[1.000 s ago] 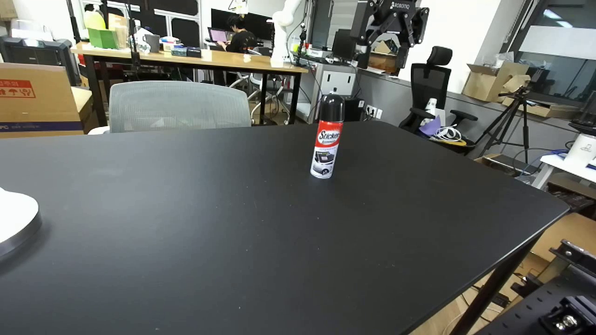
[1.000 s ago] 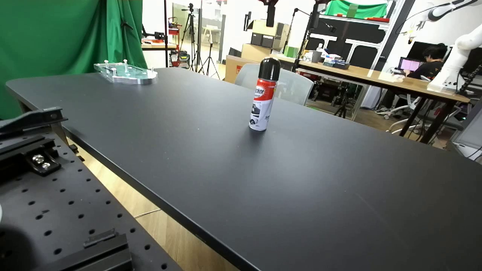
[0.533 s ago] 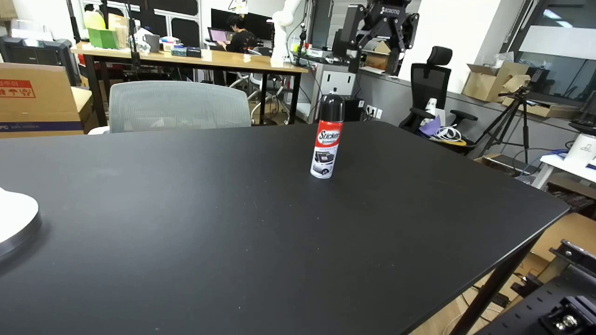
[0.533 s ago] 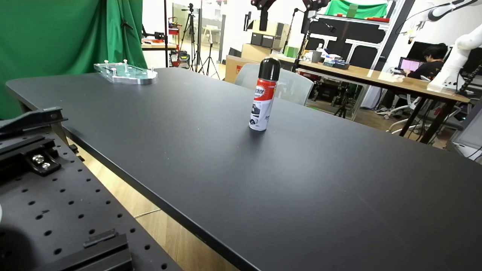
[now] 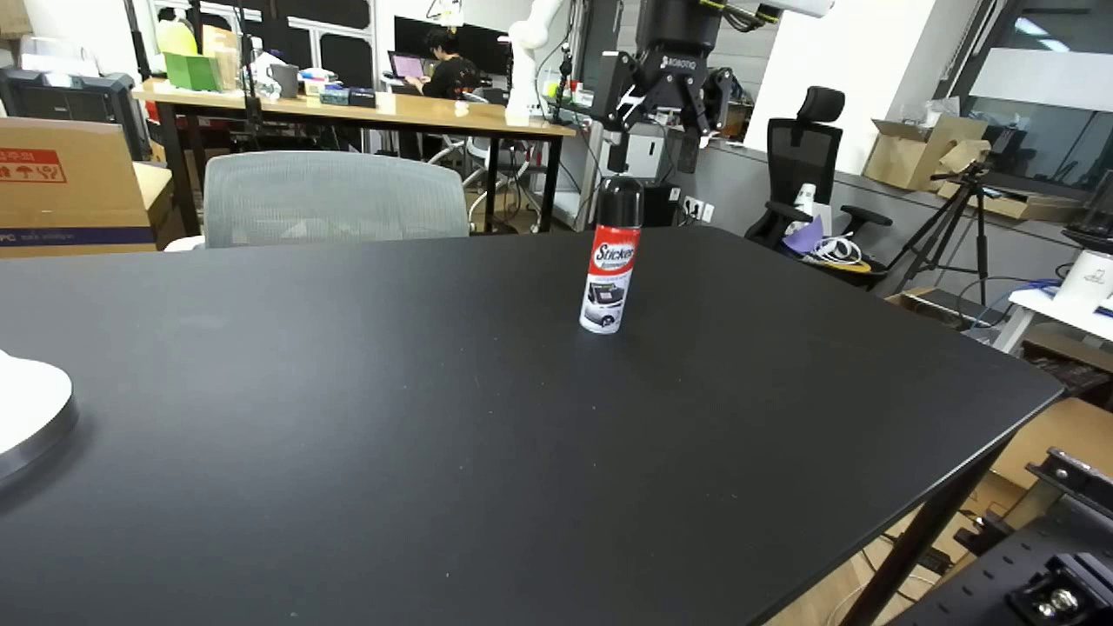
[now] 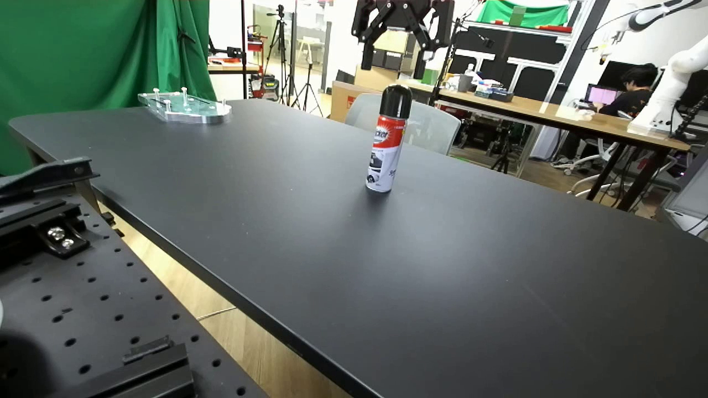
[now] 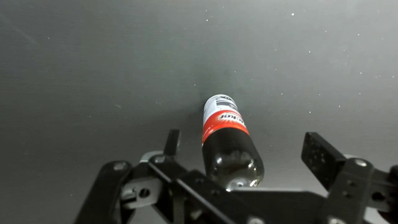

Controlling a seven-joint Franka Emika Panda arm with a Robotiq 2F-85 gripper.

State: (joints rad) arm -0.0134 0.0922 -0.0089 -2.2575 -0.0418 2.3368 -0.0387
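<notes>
Tool (image 6: 393, 64) lower than before, jaws wide, empty, above spray can (image 6: 387, 145), long axis vertical, cap (image 6: 396, 101) up.

In both exterior views I see a spray can (image 5: 612, 256) standing upright on the black surface (image 5: 417, 417), its glossy black cap (image 5: 620, 203) on, red band lettered "Sticker" over a white lower body with printed pictures.
</notes>
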